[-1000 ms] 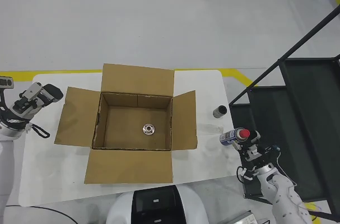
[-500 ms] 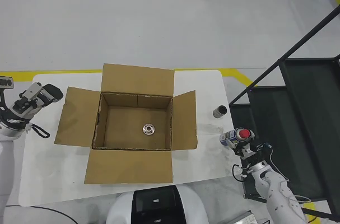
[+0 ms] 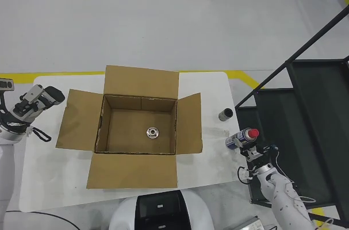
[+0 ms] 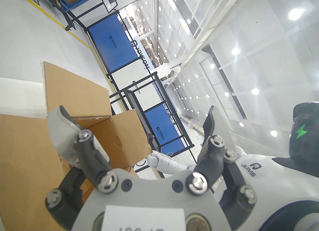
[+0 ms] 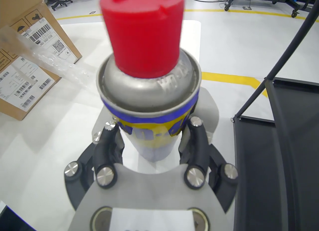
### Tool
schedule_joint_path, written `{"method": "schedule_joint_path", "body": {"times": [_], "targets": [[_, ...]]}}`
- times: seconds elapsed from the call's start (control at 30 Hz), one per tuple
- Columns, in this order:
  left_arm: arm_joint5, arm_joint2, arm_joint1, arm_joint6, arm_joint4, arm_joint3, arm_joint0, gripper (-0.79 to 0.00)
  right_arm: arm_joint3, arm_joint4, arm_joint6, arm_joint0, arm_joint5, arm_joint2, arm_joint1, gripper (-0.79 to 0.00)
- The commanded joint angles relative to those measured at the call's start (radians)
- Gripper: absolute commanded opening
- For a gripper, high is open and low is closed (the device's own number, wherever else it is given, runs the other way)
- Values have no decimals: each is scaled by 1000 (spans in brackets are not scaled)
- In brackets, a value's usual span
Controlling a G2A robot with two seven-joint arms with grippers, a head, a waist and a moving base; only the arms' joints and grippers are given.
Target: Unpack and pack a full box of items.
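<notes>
your right gripper [image 5: 153, 125] is closing around the upright spray can [image 3: 241, 138] near its base, red cap on top, over the worktop's [image 3: 211, 167] right edge, right of the open box [image 3: 134, 171]. your left gripper [image 4: 135, 117] is spread wide, left of the box.
</notes>
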State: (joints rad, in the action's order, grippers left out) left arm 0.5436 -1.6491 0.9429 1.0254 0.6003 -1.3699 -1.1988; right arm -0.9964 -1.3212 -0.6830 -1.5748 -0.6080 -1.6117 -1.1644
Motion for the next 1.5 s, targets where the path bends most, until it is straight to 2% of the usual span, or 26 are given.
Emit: {"method": "schedule_joint_path", "body": {"times": [0.0,0.2,0.4,0.57,0.7,0.87,1.03,1.13,1.27,1.4,1.47], "targets": [[0,0,0,0,0,0,0,0,-6,3,-6,-3,-12,-2,2,-785],[0,0,0,0,0,0,0,0,-97,17,-63,-66,-67,-46,14,-785],[0,0,0,0,0,0,0,0,-361,21,-88,-217,-106,-139,32,-785],[0,0,0,0,0,0,0,0,-648,65,-10,-335,-138,-208,39,-785],[0,0,0,0,0,0,0,0,-831,122,100,-373,-164,-215,40,-785],[0,0,0,0,0,0,0,0,-976,211,248,-335,-149,-157,38,-785],[0,0,0,0,0,0,0,0,-1032,298,447,-248,-161,-45,39,-785],[0,0,0,0,0,0,0,0,-1011,406,590,-176,-164,40,39,-785],[0,0,0,0,0,0,0,0,-944,565,776,-45,-91,133,37,-785],[0,0,0,0,0,0,0,0,-903,679,889,43,-33,200,32,-785],[0,0,0,0,0,0,0,0,-901,683,896,47,-31,203,32,-785]]}}
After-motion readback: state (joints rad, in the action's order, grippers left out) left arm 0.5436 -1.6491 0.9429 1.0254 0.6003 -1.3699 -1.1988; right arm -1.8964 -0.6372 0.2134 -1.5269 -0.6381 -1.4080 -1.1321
